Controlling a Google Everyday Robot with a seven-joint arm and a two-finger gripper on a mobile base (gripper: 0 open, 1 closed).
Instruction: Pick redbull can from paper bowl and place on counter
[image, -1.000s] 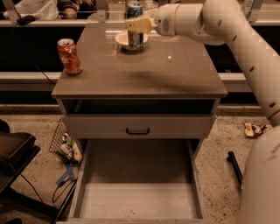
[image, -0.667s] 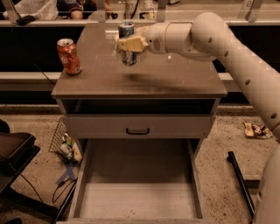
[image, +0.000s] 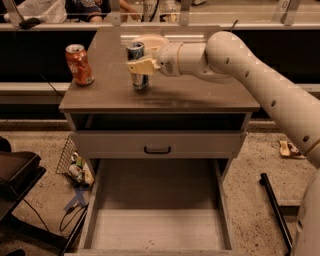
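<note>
Hand (image: 137, 66) releases the redbull can (image: 140, 81) upright, long axis vertical, silver top upward, at upper centre of frame, base seemingly touching the counter (image: 200, 95), just before the paper bowl (image: 153, 39).

We see a cream gripper (image: 138, 66) at the blue-and-silver redbull can (image: 135, 51), an orange soda can (image: 79, 64), a grey-brown counter (image: 190, 92).
</note>
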